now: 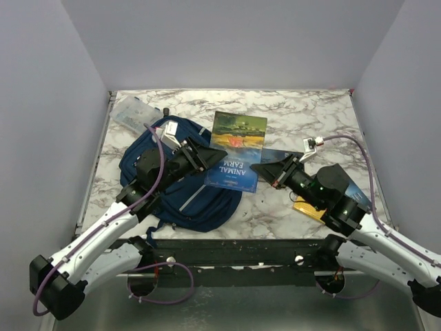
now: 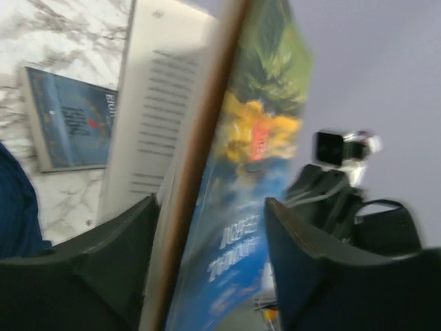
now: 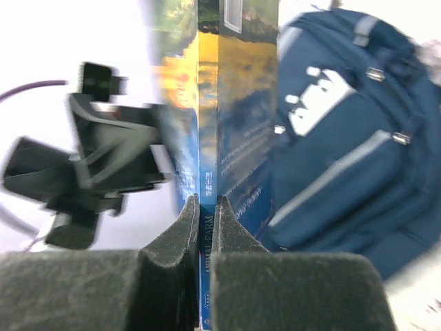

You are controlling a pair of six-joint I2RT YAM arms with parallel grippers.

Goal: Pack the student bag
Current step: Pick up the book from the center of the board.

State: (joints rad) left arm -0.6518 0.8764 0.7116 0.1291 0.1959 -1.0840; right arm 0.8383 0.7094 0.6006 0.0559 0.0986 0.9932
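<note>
Backpack (image 1: 196, 203) lies flat on the left half of the marble table (image 1: 310, 117), navy with grey stripes, front pocket up. Left arm reaches across it.

Book (image 1: 238, 148), with "ANIMAL FARM" on its blue and yellow cover, sits between the two claws near table centre, just beside the backpack's right edge. Seen from the right wrist it stands on edge, spine toward the camera, with the backpack (image 3: 331, 138) behind it to the right.

Right claw (image 1: 264, 167): fingers pinched tight on the book's spine, no gap visible between pads and spine in the wrist view (image 3: 205, 214).

Left claw (image 1: 215, 160): jaws stand apart, one on each side of the book. In the left wrist view the cover and a white printed page fan out between the fingers (image 2: 103, 276). Whether the pads actually press the book cannot be told, as the view is blurred.

Second book (image 2: 69, 127), blue cover, lies flat on the marble beyond the held one.

Clear plastic box (image 1: 134, 112) sits at the far left corner, near the top of the backpack.

Yellow flat item (image 1: 308, 207) is partly hidden under the right arm; what it is cannot be made out.
</note>
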